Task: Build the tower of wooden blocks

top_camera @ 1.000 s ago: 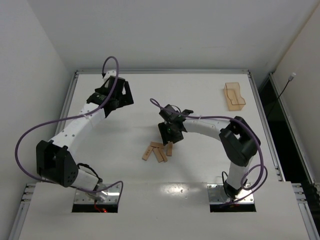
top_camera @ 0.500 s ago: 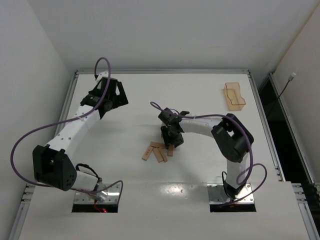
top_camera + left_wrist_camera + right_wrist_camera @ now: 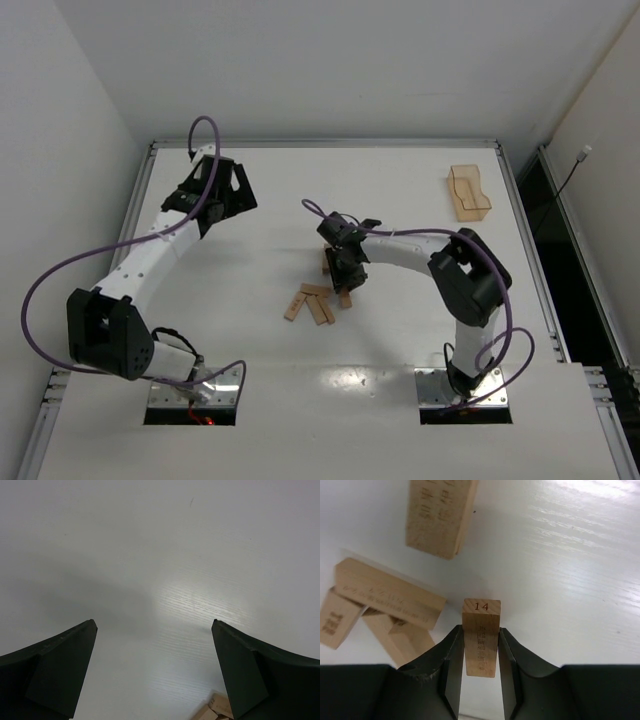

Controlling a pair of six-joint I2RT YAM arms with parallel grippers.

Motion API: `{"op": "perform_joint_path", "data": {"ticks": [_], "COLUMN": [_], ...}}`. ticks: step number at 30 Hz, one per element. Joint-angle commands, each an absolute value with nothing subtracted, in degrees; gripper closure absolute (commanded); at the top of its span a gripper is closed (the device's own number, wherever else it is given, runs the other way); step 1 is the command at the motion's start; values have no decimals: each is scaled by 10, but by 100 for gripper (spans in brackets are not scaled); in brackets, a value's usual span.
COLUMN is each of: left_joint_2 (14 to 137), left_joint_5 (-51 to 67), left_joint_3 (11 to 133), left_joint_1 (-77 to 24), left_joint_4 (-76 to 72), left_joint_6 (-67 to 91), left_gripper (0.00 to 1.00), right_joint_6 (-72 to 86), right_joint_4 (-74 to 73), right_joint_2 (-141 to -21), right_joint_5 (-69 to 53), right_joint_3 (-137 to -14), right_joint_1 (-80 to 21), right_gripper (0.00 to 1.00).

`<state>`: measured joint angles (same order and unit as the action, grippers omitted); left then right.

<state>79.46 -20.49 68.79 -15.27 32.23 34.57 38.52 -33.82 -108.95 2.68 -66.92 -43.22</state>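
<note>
Lift the block marked 14 [image 3: 481, 630] straight up before swinging, so it misses the loose wood blocks [image 3: 387, 597] lying just left and ahead of the right tool [image 3: 343, 273], whose jaws pinch its sides. Right arm reaches low over the table [image 3: 400, 190], wrist tipped down; left tool [image 3: 155, 645] gapes empty, well apart
</note>
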Motion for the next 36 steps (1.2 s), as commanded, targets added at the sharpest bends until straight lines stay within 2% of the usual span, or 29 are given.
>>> {"op": "perform_joint_path", "data": {"ticks": [1, 6, 16, 36], "left_joint_2": [799, 809, 833, 857], "left_joint_5": [-200, -194, -194, -188], "left_joint_3": [694, 694, 721, 726], "left_joint_1": [-147, -147, -147, -147], "left_joint_4": [301, 306, 306, 311], "left_joint_6": [354, 354, 354, 354], "left_gripper": [0, 0, 0, 0], "right_joint_6": [379, 385, 411, 424], "right_joint_4": [-348, -370, -375, -370], "right_joint_2": [-1019, -992, -1098, -1150], "right_joint_5": [44, 44, 32, 40], "right_joint_3": [-721, -774, -852, -889], "right_joint_1": [-430, -430, -418, -388], "right_gripper": [100, 100, 100, 100]}}
